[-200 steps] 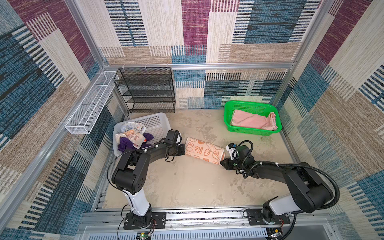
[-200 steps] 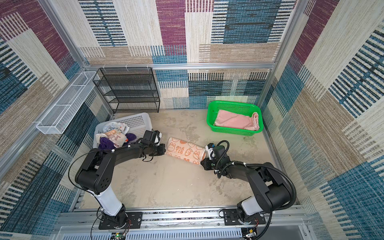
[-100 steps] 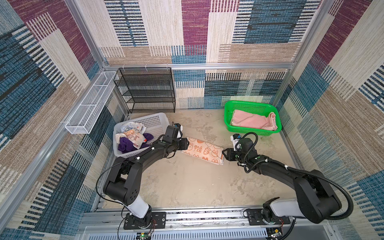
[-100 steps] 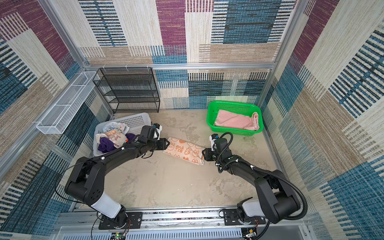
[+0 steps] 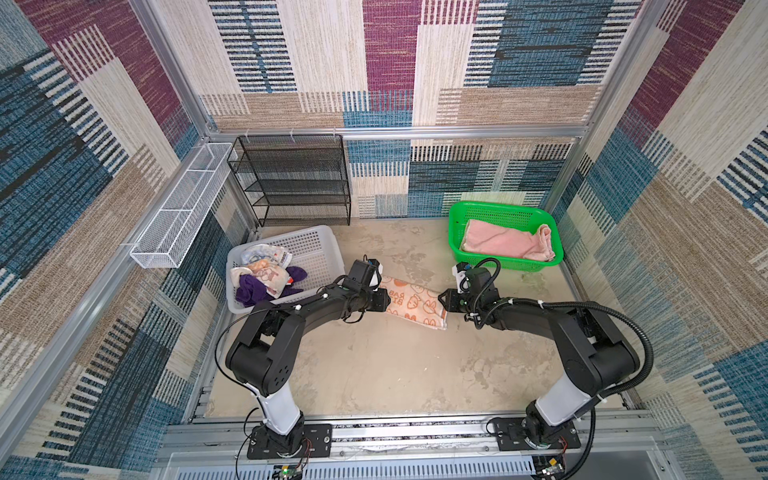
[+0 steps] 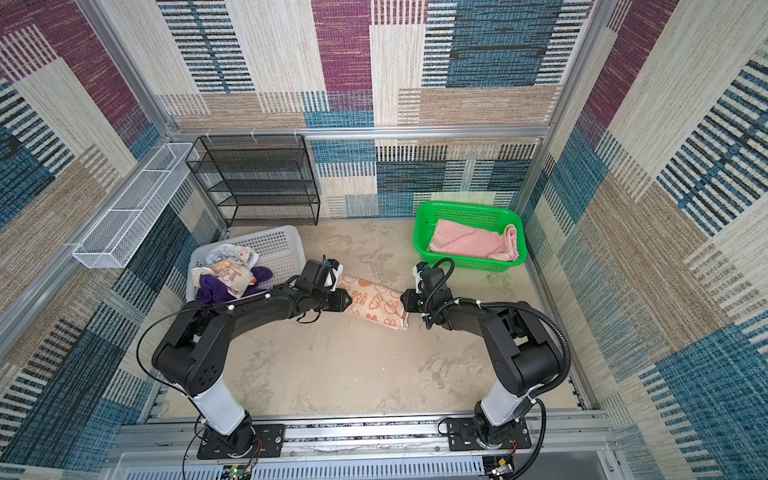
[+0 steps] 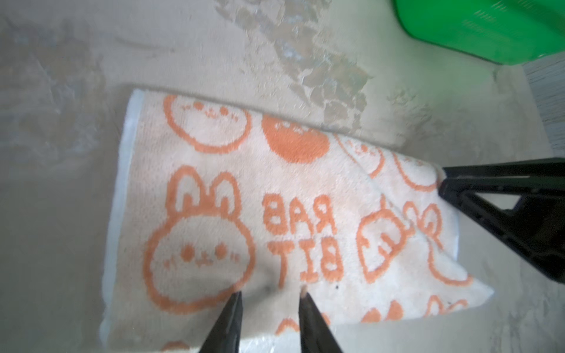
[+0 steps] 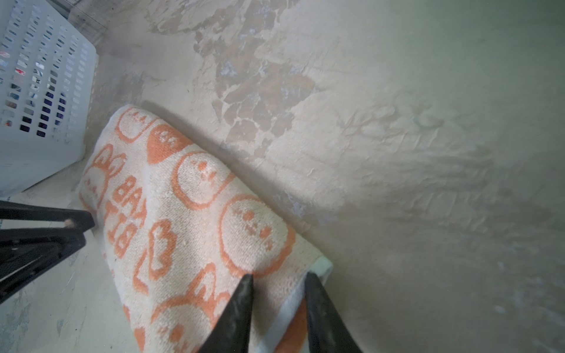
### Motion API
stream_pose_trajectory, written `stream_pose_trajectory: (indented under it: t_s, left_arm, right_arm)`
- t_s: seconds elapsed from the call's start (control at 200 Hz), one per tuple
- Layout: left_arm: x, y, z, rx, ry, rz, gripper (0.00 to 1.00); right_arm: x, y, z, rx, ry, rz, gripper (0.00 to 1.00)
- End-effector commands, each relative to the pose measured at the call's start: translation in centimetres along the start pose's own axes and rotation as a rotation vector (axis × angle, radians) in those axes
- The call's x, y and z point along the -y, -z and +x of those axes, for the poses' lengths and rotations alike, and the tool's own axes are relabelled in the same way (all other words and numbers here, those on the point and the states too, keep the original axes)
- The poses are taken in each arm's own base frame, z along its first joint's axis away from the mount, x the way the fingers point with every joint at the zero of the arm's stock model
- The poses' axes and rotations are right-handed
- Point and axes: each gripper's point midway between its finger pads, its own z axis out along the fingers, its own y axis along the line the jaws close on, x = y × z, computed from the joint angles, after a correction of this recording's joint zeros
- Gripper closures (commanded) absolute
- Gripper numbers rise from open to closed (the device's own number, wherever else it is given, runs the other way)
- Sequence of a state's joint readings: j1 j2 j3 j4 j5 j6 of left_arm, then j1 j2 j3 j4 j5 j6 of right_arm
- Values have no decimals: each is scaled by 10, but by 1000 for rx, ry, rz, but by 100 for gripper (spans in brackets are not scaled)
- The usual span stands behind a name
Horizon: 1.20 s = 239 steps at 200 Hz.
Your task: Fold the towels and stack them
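An orange towel point(image 5: 413, 303) point(image 6: 376, 305) printed with cartoon rabbits lies folded on the floor between my two grippers. My left gripper point(image 5: 383, 300) point(image 7: 270, 293) reaches over its near end. Its jaws stand a little apart, and the cloth point(image 7: 275, 198) lies flat between them. My right gripper point(image 5: 444, 300) point(image 8: 279, 276) is at the opposite end, jaws closed in on the hemmed corner of the towel point(image 8: 198, 214). A pink towel point(image 5: 507, 245) lies folded in the green basket point(image 5: 498, 205). A purple towel point(image 5: 253, 289) and a whitish printed one point(image 5: 266, 272) lie crumpled in the white basket point(image 5: 316, 235).
A black mesh rack point(image 5: 291, 178) stands against the back wall. A white wire shelf point(image 5: 183, 208) hangs on the left wall. The white basket point(image 8: 39, 91) stands just beyond the orange towel's left end. Patterned walls close in both sides.
Both grippers stood farther apart half a second ago and have since drawn closer together. Both grippers opened wider, then narrowed again at the towel's ends. The towel has barely shifted.
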<state>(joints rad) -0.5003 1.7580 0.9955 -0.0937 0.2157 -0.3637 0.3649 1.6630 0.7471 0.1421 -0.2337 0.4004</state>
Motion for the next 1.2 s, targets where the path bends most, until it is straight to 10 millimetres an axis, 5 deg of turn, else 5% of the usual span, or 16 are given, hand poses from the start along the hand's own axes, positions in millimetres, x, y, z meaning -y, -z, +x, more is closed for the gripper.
stream_pose_trajectory:
  t_s: [0.0,0.16,0.426,0.516,0.596,0.786,1.027,1.192]
  left_arm:
    - [-2,-6,8,-12,11,3,67]
    - [-12,-11,21,-40,11,-31,68]
    - [-25,-16,34,-76,-3,-83,70]
    - [-27,-17,36,-83,-6,-89,71]
    - [-26,-19,36,-87,-7,-83,71]
    - [-16,-13,27,-72,-6,-50,70]
    - [10,15,-4,9,-15,28,65]
    - [30,36,-29,83,-34,85,62]
  right_arm:
    - [-7,-2,-13,41,-9,-33,79]
    - [0,2,-25,83,-13,11,100]
    - [17,9,-47,119,89,148,100]
    - [25,10,-51,127,126,206,91]
    - [27,9,-51,118,144,220,71]
    - [6,23,-55,136,118,127,38]
    - [-52,42,-34,106,116,-121,34]
    - [-48,50,-11,69,63,-138,31]
